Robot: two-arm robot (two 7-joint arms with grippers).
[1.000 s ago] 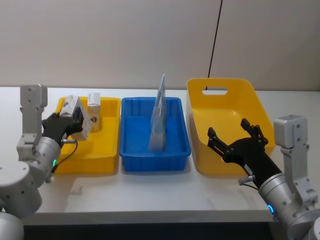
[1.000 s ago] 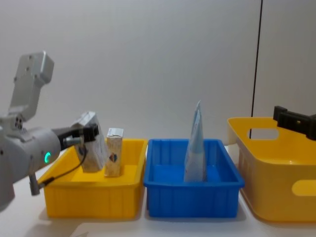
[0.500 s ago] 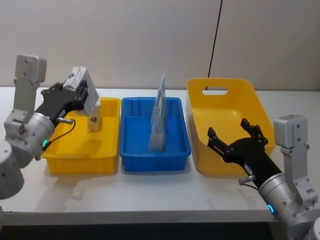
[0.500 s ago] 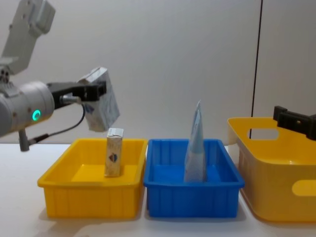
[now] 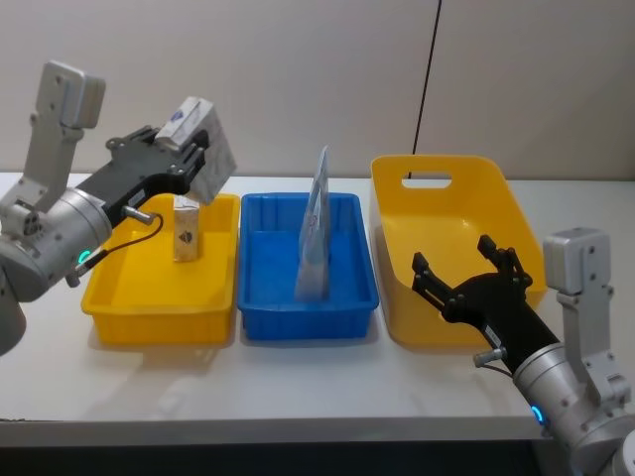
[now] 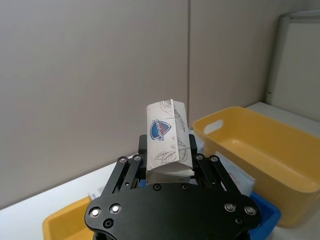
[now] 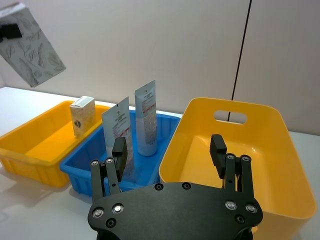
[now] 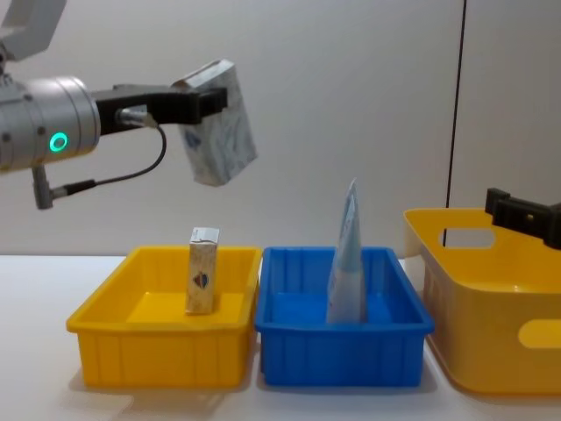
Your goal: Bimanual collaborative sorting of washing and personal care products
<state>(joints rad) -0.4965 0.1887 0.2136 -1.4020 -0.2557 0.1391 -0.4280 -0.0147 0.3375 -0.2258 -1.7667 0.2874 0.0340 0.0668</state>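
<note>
The white worktop carried three bins in a row. The tall yellow bin sat toward the right edge, the blue bin in the middle and the shallow yellow bin toward the left edge, the last two touching side by side.

The right tool hung near the front right corner, at the tall bin's front wall, its fingers spread wide and gripping nothing.

The left tool was raised above the shallow yellow bin's back right corner, clenched on the white carton with grey leaf print, which tilted in the air.

The pale blue tapered pouch stood upright in the blue bin, with a flat white pack just beside it.

The cream carton with dark blue emblem stood upright in the shallow yellow bin, near its back wall.
</note>
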